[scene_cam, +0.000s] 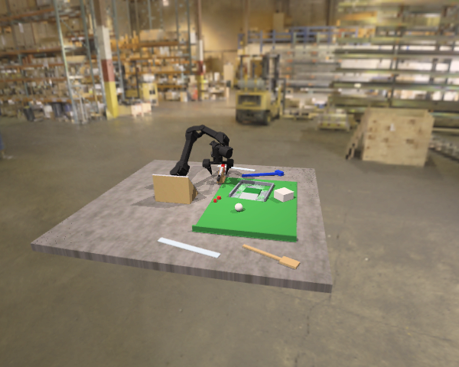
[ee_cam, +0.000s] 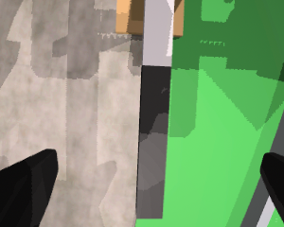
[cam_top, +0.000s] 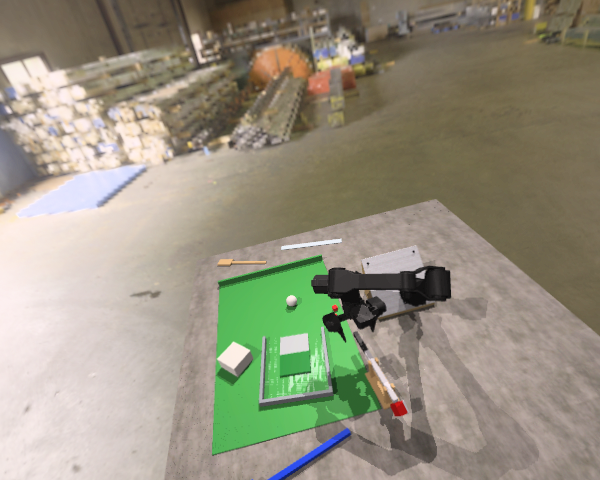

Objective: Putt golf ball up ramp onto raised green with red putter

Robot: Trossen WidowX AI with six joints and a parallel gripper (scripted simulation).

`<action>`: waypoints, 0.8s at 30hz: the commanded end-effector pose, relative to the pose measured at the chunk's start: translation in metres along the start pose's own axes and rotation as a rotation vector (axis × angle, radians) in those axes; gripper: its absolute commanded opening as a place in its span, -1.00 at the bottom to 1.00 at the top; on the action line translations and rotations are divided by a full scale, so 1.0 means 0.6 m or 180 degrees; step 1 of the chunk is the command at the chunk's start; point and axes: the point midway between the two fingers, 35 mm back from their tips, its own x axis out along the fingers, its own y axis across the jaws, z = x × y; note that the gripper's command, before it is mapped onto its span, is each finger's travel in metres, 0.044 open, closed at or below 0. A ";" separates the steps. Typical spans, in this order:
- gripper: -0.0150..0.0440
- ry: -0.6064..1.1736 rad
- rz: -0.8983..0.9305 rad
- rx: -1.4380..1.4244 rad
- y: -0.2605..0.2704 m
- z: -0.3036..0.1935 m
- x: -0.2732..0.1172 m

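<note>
The red putter has a red head (cam_top: 398, 408) (scene_cam: 222, 166), a white shaft (cam_top: 380, 373) (ee_cam: 157, 33) and a dark grip (ee_cam: 153, 142). It leans on a wooden rest (cam_top: 374, 388) (ee_cam: 178, 19) beside the mat. My gripper (cam_top: 358, 335) (scene_cam: 219, 173) (ee_cam: 163, 162) is open and empty above the putter's grip end, which lies between the fingers in the wrist view. The white golf ball (cam_top: 291, 300) (scene_cam: 238, 207) sits on the green mat (cam_top: 248, 310) (scene_cam: 277, 221). The pale ramp (cam_top: 294, 343) (scene_cam: 250, 196) leads to the raised green (cam_top: 294, 364) (scene_cam: 252, 190).
Grey walls (cam_top: 296, 400) surround the raised green on three sides. A white block (cam_top: 234, 358) (scene_cam: 283, 194) stands beside them. Small red cubes (cam_top: 335, 307) (scene_cam: 219, 197) lie by the mat's edge. A blue club (cam_top: 310, 455) (scene_cam: 261, 173), wooden paddle (cam_top: 225, 262) (scene_cam: 289, 262) and pale strip (cam_top: 311, 244) (scene_cam: 188, 247) lie around it.
</note>
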 end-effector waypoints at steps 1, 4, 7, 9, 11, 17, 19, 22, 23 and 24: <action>1.00 -0.0043 0.0042 0.0044 0.003 -0.005 0.021; 1.00 -0.0042 0.0041 0.0044 0.003 -0.007 0.026; 1.00 -0.0042 0.0041 0.0043 0.003 -0.011 0.044; 1.00 -0.0044 0.0041 0.0043 0.004 -0.014 0.057; 1.00 -0.0045 0.0041 0.0042 0.004 -0.014 0.058; 1.00 -0.0043 0.0040 0.0042 0.004 -0.017 0.067; 1.00 -0.0043 0.0040 0.0042 0.004 -0.018 0.072; 1.00 -0.0043 0.0040 0.0042 0.004 -0.020 0.079; 1.00 -0.0044 0.0040 0.0042 0.004 -0.021 0.082; 1.00 -0.0044 0.0040 0.0042 0.004 -0.021 0.085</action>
